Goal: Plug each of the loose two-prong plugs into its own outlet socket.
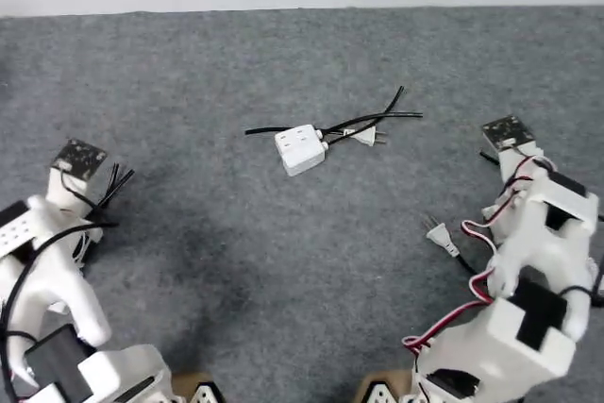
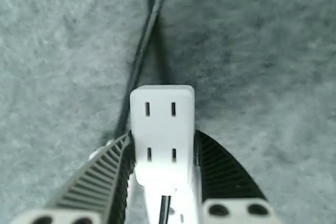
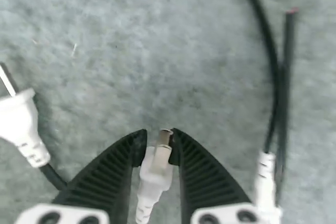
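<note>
L claw (image 2: 163, 136) squeezes the hard white outlet block (image 2: 161, 121) by its sides & R claw (image 3: 157, 132) pinches a small, prob. light white plug (image 3: 154, 171) by its metal prongs, a poor spot.

Tabletop, centre, slightly toward the far edge: outlet (image 1: 300, 148). Cords (image 1: 377, 118) cross just behind it and run toward the right edge. A plug (image 1: 366, 136) lies just right of the outlet, among those cords. A second plug (image 1: 439, 235) lies well apart, toward the right edge, just beside the right arm (image 1: 528, 261). The left arm (image 1: 47, 252) stands at the left edge.

Left gripper (image 2: 162, 137): a second outlet (image 2: 161, 106) sits between its fingers, touched on both sides. A cord (image 2: 149, 30) lies on the tabletop beyond it.

Right gripper (image 3: 157, 134): a third plug (image 3: 155, 174) sits between its fingers, touching both. One flanking plug (image 3: 18, 124) lies to one side, apart. The other flanking plug (image 3: 265, 174) lies opposite, beside two cords (image 3: 278, 103).
</note>
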`<state>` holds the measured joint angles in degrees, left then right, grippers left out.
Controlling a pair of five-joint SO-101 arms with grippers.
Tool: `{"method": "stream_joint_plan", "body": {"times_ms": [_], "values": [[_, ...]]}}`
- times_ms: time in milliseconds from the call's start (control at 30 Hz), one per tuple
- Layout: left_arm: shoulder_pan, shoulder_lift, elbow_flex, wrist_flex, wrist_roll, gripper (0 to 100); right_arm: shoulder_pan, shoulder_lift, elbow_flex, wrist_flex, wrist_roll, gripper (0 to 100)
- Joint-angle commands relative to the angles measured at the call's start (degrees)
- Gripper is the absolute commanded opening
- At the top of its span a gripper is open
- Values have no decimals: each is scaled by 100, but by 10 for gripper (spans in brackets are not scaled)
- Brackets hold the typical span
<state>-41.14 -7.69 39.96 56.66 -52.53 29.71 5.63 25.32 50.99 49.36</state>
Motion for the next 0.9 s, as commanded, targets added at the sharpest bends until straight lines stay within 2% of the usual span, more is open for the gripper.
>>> {"method": "stream_joint_plan", "body": {"times_ms": [0,200,300,400,467,533,667,867], "values": [[-343,-220,-4,-501,-53,13,259,-576,-123,119,176,8],[-765,-220,-13,-545,-53,27,602,-646,-220,-4,185,9],[-879,-229,-4,-484,-35,135,681,-409,-237,-180,167,20],[-958,-255,-31,-378,-53,254,822,-303,-237,-295,88,165],[-958,-273,-48,-352,-53,295,910,-295,-246,-295,0,292],[-949,-273,-66,-352,-44,310,963,-303,-246,-286,114,344],[-905,-281,-690,-123,229,311,787,-523,-404,13,273,297],[-668,-273,-2158,1275,818,311,-40,-1446,-905,1596,202,279]]}}
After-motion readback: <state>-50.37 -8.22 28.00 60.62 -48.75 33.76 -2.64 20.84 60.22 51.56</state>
